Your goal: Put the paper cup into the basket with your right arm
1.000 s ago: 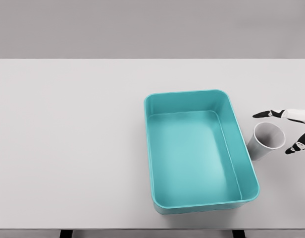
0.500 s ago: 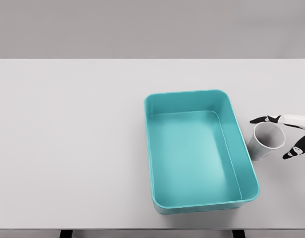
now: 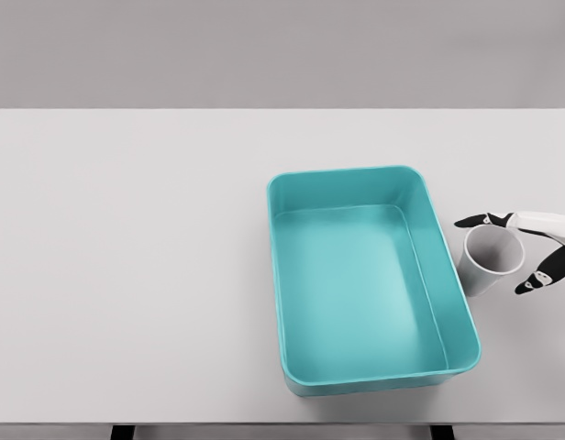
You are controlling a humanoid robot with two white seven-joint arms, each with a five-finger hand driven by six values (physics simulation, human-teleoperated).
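One paper cup point(image 3: 487, 259) stands on the table point(image 3: 127, 275) just beside the basket's right wall, at about 3 o'clock from the basket's middle. You see it upright or slightly tilted, mouth up, white rim toward the camera, its grey side close against the teal wall; contact between the two cannot be confirmed from this view.

Your right hand point(image 3: 530, 247) enters from the right edge at 3 o'clock of the cup. Its fingers are spread wide around the cup's mouth: one dark-tipped finger point(image 3: 473, 221) lies across the rim's far side at roughly 12 o'clock, another sits off the rim at about 4 o'clock. The hand brackets the cup without closing on it; no firm grasp is visible, and the cup rests on the table.

The basket point(image 3: 367, 174) is a teal rectangular tub with rounded corners, long axis running from 12 to 6 o'clock, sitting right of the table's centre. Its interior shows only its own floor.

The table is plain white, with a grey wall behind it.
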